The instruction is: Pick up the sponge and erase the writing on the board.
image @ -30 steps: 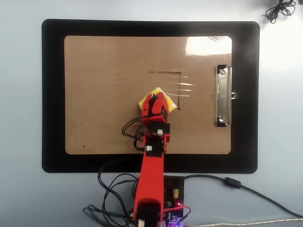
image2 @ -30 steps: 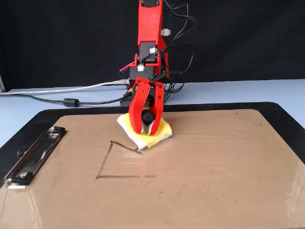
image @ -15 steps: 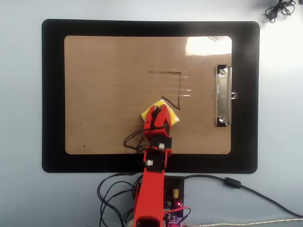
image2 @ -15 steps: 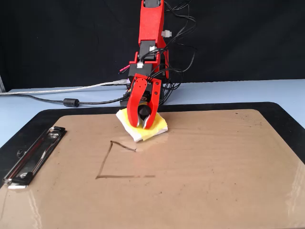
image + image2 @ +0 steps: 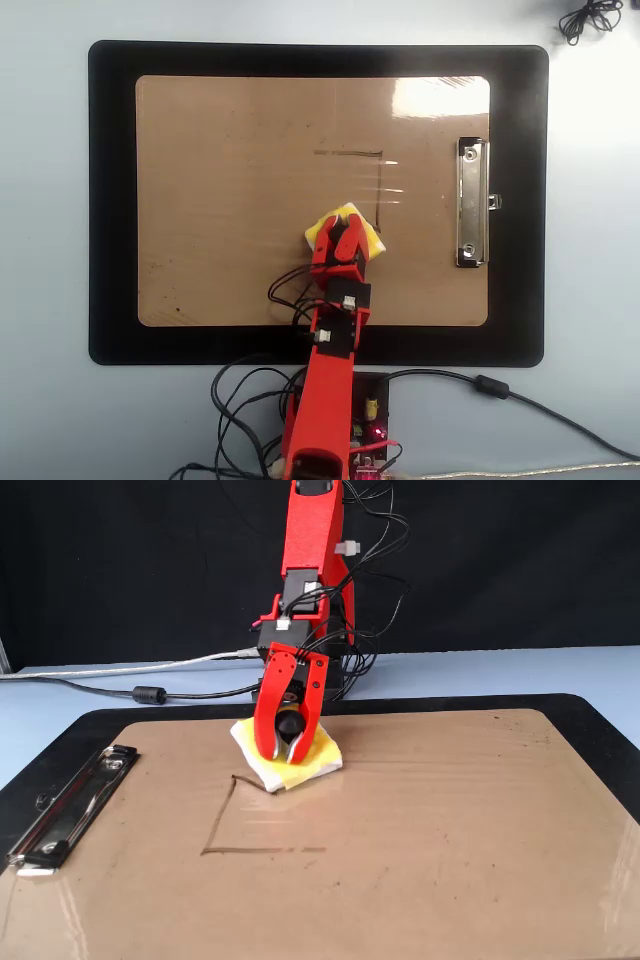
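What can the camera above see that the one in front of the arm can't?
Only the overhead view shows the whole black mat and a coiled cable. Only the fixed view shows the sponge's black knob between the jaws. Both show the gripper shut on the sponge, the board, its clip and the writing.

The sponge point(image 5: 366, 237) point(image 5: 318, 753) is a small square yellow foam block with whitish edges and a black knob point(image 5: 290, 723) at its centre. It lies flat on the board point(image 5: 230, 200) point(image 5: 450, 830), turned corner-on, nearer the clip edge than the opposite one. The board is a glossy light-brown clipboard with rounded corners and a silver clip point(image 5: 472, 203) point(image 5: 70, 810). The writing point(image 5: 360, 155) point(image 5: 235, 825) is thin dark lines forming an open corner; one end meets the sponge.
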You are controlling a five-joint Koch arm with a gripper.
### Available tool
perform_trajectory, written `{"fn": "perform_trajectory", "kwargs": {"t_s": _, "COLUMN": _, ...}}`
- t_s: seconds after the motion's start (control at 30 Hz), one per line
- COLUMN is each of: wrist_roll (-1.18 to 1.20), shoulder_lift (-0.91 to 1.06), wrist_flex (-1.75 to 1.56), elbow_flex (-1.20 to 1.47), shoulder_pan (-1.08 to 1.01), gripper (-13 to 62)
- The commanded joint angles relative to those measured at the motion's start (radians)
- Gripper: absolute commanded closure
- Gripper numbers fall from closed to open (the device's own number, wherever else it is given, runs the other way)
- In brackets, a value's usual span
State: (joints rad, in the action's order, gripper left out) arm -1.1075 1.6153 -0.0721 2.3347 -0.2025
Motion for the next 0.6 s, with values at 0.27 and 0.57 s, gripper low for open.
{"fn": "perform_trajectory", "kwargs": {"t_s": 0.27, "wrist_roll": 0.005, "shoulder_lift": 0.13, "wrist_flex": -0.011, "elbow_flex": 0.103, "shoulder_pan": -0.118, "gripper": 57.3}}
{"fn": "perform_trajectory", "kwargs": {"t_s": 0.57, "wrist_roll": 0.011, "shoulder_lift": -0.222, "wrist_flex": -0.015, "elbow_flex": -0.267, "shoulder_pan": -0.11, "gripper": 57.4}}
